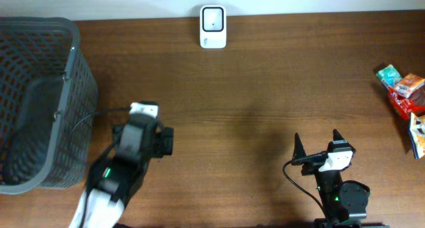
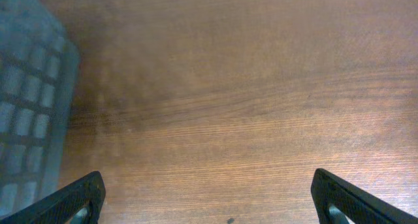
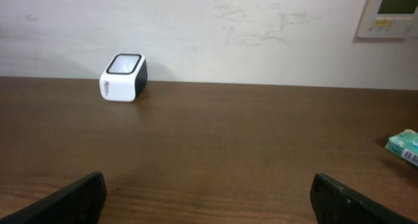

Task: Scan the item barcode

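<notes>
Snack packets [image 1: 406, 88] lie ahead-right of right arm's fingers [image 1: 298, 148], nearer than left arm's fingers [image 2: 72, 201]; both pairs apart, empty.

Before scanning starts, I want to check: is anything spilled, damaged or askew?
Nothing stands out. The scanner sits squarely at the far edge, the basket sits left, and the snack packets lie in a loose pile at the right edge.
</notes>
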You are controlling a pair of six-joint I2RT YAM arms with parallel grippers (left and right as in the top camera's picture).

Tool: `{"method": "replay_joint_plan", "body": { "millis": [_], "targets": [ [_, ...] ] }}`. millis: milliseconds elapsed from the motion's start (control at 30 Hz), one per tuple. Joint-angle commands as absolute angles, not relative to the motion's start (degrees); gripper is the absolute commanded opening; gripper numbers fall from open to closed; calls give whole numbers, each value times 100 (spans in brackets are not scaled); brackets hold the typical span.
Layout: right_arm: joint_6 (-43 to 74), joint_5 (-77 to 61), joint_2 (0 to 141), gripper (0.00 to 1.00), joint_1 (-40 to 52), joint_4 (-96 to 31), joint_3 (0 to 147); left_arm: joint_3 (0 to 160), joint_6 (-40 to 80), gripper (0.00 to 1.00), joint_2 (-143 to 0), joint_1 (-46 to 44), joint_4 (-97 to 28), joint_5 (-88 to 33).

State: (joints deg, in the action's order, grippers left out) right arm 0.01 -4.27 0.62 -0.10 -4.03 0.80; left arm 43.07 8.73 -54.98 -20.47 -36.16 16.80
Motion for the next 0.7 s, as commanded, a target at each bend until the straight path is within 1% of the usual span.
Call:
{"method": "replay_joint_plan", "body": {
  "millis": [0,67,100,167,233,367,500,667],
  "targets": [
    [45,-381,19,98,32,-427,32,4047,801,99,-3203,-1820,-4224,1586],
    [45,-381,19,98,32,-427,32,3933,797,99,-2657,-1820,-4825,1590],
    [45,-381,19,98,32,-427,32,3721,762,99,-2386,-1817,-4807,1592],
    [45,-381,19,98,32,-427,32,3221,548,99,-1944,-1667,-4303,1579],
    [45,-381,19,99,32,-427,32,2429,34,99,-1461,-1428,-3365,1133],
    [45,-381,19,98,32,-427,32,1190,16,99,-456,-980,-1802,917],
    [45,-381,19,98,32,-427,32,668,19,99,-25,-607,-1319,873],
    [45,-381,19,98,32,-427,32,349,14,99,-27,-200,-1105,851]
  ]
}}
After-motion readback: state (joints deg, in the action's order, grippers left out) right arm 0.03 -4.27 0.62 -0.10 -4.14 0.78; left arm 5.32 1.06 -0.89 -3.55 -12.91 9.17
